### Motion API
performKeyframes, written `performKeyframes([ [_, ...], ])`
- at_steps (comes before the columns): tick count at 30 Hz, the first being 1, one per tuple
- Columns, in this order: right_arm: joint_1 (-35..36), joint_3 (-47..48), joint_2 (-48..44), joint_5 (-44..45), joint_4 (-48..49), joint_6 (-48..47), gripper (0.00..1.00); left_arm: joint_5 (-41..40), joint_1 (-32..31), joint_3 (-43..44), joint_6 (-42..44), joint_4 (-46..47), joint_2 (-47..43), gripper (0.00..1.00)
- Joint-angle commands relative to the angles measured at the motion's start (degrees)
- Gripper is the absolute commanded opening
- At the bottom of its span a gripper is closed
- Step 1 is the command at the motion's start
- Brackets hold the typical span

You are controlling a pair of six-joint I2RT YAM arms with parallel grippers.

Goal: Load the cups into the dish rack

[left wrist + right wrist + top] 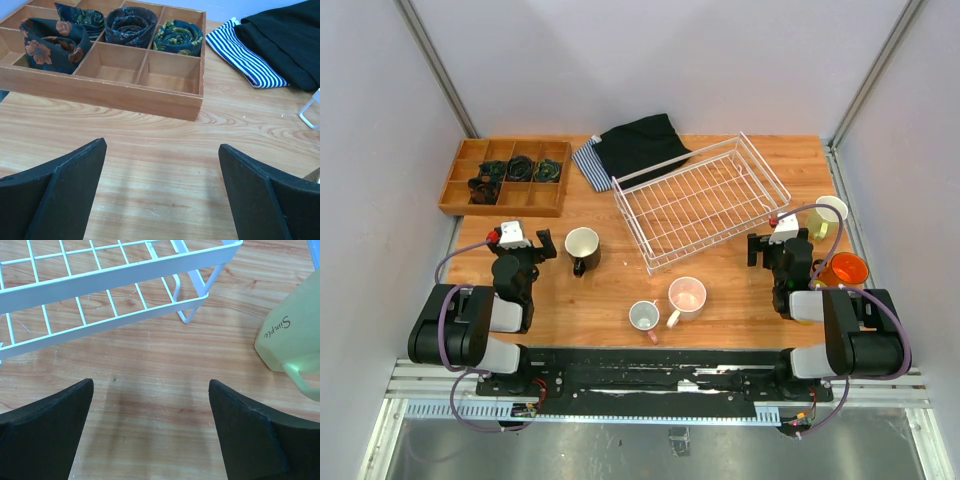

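The white wire dish rack (pixel 700 205) stands empty at the table's centre back; its near rim (pixel 115 272) fills the top of the right wrist view. A black cup with a white inside (pixel 582 248) stands just right of my left gripper (pixel 527 250). A pale pink cup (pixel 687 296) and a small dusty pink cup (pixel 644 316) sit at the front centre. Right of my right gripper (pixel 782 252) stand a yellow-green cup (pixel 828 213) (pixel 287 340) and an orange cup (pixel 846 270). Both grippers (pixel 162 190) (pixel 150 430) are open over bare wood.
A brown wooden compartment tray (pixel 505 175) (pixel 110 95) with rolled dark cloths sits at the back left. A striped cloth (pixel 588 162) (pixel 245 55) and a black cloth (pixel 640 145) (pixel 285 40) lie behind the rack. Grey walls close in both sides.
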Motion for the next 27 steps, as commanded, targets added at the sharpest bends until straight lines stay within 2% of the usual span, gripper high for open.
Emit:
performKeyframes([
  [1,-1.21,-0.05,-0.25,0.23,1.93,0.16,0.98,-0.04,0.53,0.43,0.7,0.87,0.09,1.0],
  [10,-1.3,-0.04,-0.18,0.15,1.87,0.18,0.98,-0.06,0.53,0.54,0.72,0.74,0.09,1.0],
  [15,-1.13,-1.14,-4.02,5.43,1.71,1.68,0.98,-0.07,0.53,0.46,0.73,0.67,0.09,1.0],
  [21,-1.12,2.93,-19.46,6.18,-21.95,1.4,0.98,-0.1,0.53,0.54,0.74,0.7,0.15,1.0],
  [25,-1.1,3.66,-32.36,6.09,-32.72,1.51,0.98,-0.01,0.53,0.4,0.74,0.68,-0.69,1.0],
  [27,-1.12,4.52,-37.66,5.66,-37.47,1.53,0.98,0.6,0.53,1.65,0.8,-4.26,-3.79,1.0],
])
